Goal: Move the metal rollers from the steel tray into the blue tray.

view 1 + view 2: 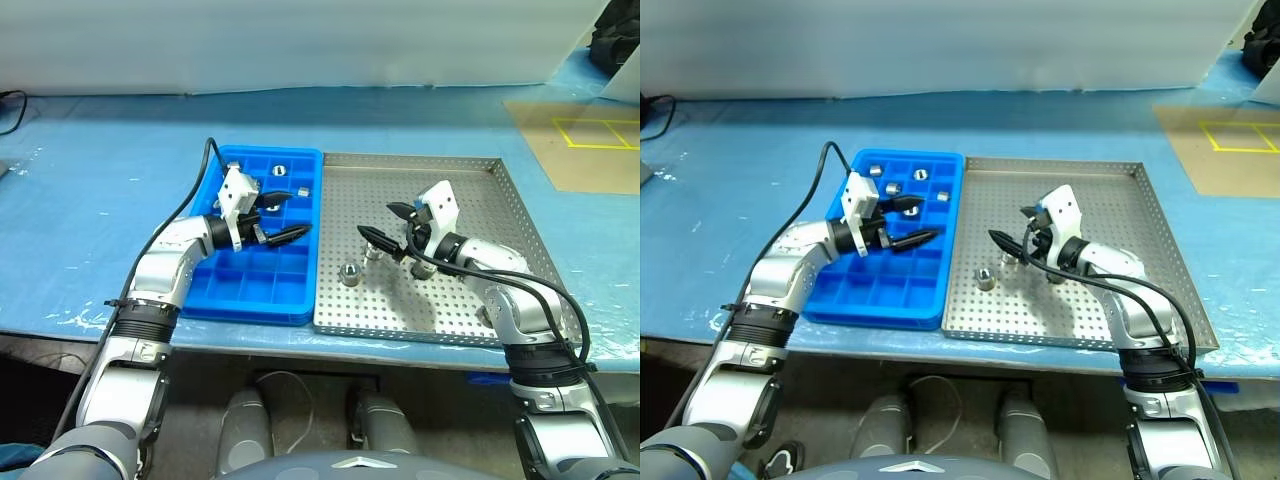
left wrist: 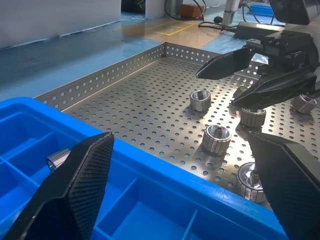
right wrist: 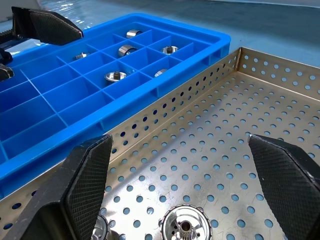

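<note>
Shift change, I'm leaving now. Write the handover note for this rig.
Left gripper: open, empty, over the blue tray.
Right gripper: open, empty, over the steel tray, just above the metal rollers.
Done: several rollers sit in the blue tray's far compartments.
Left: at least five rollers on the steel tray, grouped near the right gripper; near compartments free.

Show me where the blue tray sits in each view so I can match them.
Left eye: blue tray left of centre, beside the steel tray.
Right eye: blue tray likewise.
Left wrist: blue tray nearest the camera.
Right wrist: blue tray beyond the steel tray's wall.
Shared landmark: that perforated wall alongside it.
</note>
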